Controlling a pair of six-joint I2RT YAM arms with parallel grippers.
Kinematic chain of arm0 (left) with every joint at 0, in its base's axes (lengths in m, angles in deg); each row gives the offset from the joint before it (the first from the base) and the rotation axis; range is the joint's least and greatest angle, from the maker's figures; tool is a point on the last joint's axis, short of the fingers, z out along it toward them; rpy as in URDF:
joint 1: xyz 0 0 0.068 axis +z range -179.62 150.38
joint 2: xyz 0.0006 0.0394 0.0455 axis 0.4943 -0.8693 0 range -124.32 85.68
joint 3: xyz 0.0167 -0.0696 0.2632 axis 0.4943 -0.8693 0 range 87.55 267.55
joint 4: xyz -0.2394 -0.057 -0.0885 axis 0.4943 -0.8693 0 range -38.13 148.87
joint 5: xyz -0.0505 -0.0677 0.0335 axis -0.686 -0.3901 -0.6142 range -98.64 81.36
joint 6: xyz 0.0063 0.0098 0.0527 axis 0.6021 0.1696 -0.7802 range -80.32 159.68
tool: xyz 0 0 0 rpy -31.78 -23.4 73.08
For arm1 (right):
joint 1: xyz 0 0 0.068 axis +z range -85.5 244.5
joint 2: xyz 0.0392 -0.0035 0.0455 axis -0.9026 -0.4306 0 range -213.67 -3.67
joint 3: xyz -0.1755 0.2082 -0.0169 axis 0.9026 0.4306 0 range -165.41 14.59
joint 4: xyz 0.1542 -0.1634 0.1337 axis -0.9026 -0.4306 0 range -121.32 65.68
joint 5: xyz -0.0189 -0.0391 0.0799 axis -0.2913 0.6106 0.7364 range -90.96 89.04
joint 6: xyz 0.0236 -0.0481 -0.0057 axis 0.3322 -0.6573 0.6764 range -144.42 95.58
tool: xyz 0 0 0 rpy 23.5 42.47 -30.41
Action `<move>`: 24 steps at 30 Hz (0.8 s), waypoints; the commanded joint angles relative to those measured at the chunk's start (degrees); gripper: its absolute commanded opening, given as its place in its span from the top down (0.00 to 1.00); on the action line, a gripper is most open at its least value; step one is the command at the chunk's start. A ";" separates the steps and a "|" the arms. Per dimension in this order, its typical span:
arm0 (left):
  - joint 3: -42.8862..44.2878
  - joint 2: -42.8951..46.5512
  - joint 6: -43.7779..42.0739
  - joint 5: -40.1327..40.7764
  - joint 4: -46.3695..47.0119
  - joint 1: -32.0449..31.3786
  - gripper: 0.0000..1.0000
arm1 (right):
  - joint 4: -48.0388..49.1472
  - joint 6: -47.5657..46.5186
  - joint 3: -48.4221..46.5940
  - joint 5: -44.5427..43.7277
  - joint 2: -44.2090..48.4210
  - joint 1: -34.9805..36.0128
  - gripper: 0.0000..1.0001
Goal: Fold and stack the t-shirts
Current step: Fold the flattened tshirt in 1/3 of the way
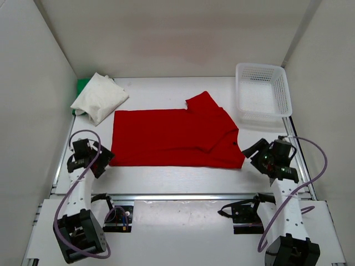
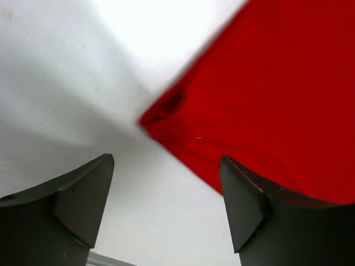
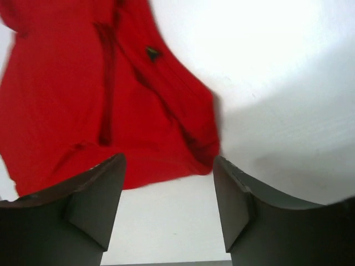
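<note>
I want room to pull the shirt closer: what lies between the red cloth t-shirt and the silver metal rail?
Only bare white table between the red cloth t-shirt and the silver metal rail, as the top external view shows.

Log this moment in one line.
left tool open | right tool open | red cloth t-shirt flat, ungripped | white cloth t-shirt over green cloth t-shirt

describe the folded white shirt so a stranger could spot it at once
Go to the far left corner of the table, across from the mesh basket. The white t-shirt lies there as a folded pad, with green cloth peeking out behind it. Unlike the red t-shirt spread flat mid-table, it is compact and pale.
</note>
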 commanded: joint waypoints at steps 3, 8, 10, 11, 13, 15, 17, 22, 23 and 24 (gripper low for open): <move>10.60 2.81 -3.90 7.41 -0.98 -8.07 0.38 | 2.36 -5.43 -8.11 4.35 -2.32 0.62 0.46; 4.81 3.96 -1.66 -5.17 14.58 -17.28 0.68 | 16.68 -0.78 -3.10 3.44 -9.69 14.22 1.00; 2.79 3.79 0.82 1.38 19.76 -26.59 0.70 | 20.47 -1.03 -4.06 -1.07 -15.83 24.40 1.00; 2.43 3.09 1.35 5.17 20.74 -32.98 0.72 | 21.96 -0.86 -5.99 -4.47 -17.08 26.45 1.00; 1.38 0.29 2.23 6.78 26.35 -39.80 0.74 | 23.21 -2.17 -8.89 -7.05 -23.91 31.81 1.00; 1.20 -3.94 2.23 6.79 29.78 -43.84 0.74 | 24.25 -2.71 -10.48 -7.85 -28.31 32.44 0.99; -0.02 -10.07 2.41 2.33 36.10 -43.60 0.76 | 26.45 -2.71 -10.49 -7.15 -32.45 31.48 1.00; -0.11 -16.95 3.64 1.60 42.27 -45.52 0.76 | 29.97 -3.23 -9.96 -6.18 -36.94 31.04 1.00; -0.20 -17.65 3.55 2.04 43.16 -45.35 0.75 | 29.71 -3.58 -10.39 -6.09 -37.91 30.86 1.00; -0.55 -17.92 3.46 2.04 43.25 -45.79 0.76 | 30.06 -3.50 -11.10 -5.05 -38.53 30.86 1.00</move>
